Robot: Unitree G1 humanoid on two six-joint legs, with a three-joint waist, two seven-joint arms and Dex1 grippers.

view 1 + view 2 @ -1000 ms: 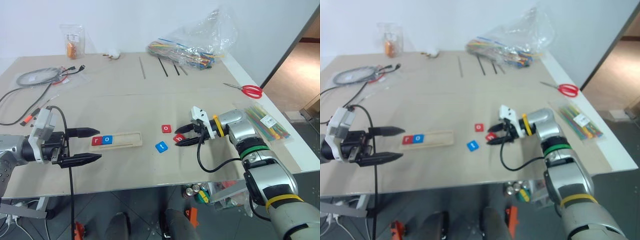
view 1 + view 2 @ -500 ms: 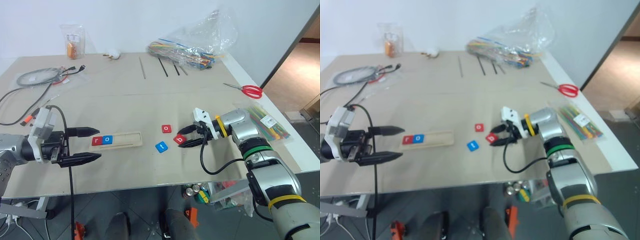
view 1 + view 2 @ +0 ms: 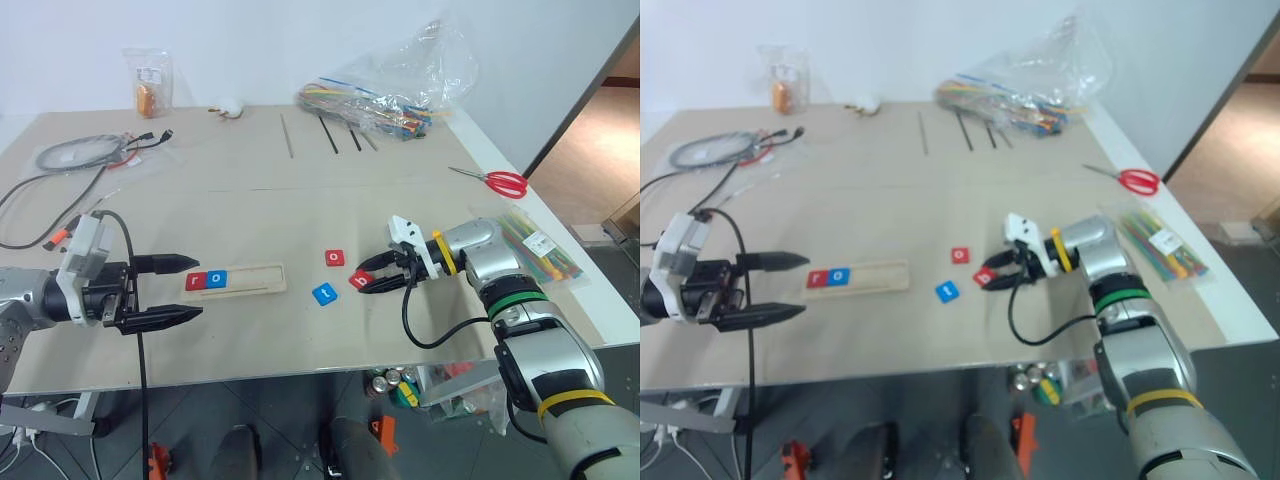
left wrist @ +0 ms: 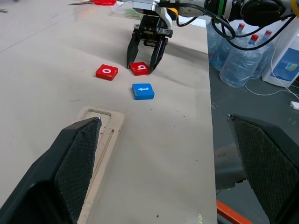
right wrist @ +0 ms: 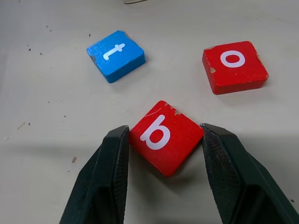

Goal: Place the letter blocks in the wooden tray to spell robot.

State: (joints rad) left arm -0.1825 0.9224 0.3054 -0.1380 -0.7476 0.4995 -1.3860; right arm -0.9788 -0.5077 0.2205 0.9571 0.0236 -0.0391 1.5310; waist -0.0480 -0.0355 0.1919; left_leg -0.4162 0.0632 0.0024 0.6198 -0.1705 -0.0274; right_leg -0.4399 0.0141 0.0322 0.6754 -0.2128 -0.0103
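Chipped painted red b block (image 5: pixel 166 135), pale wooden tray (image 3: pixel 235 281), matt table (image 3: pixel 300 200)

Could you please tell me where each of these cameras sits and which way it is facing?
Left and right eye views: on the head, looking forward and down over the table; both arms show.
Left wrist view: on the left wrist, looking across the table past the wooden tray at the right gripper.
Right wrist view: on the right wrist, looking down at the red b block between its fingers.
Shared: the blue t block and red o block show in every view.
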